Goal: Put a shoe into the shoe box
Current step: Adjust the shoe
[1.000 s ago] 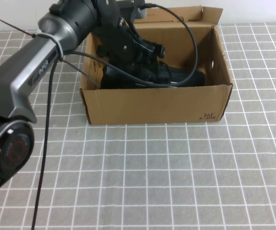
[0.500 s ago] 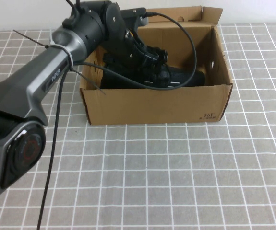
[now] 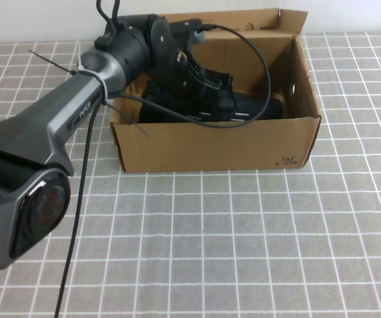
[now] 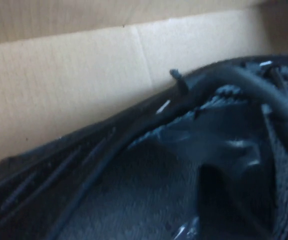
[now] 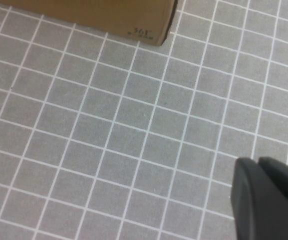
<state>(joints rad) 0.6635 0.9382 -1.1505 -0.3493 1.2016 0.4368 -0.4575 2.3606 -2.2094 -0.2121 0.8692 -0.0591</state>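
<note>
My left tool (image 3: 211,85) sits inside the shoe box (image 3: 217,142), directly over the shoe (image 3: 243,106) lying on its floor; its spread I cannot tell. Lift straight, laces clear. My right tool (image 5: 269,200), closed, hangs above the surface (image 5: 108,125).

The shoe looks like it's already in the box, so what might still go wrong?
The left gripper sits low inside the shoe box, right over the shoe; lifting out, it might snag a lace. The black cable loops across the box and may catch its rim. The right gripper hangs over the tiled table, uninvolved.
</note>
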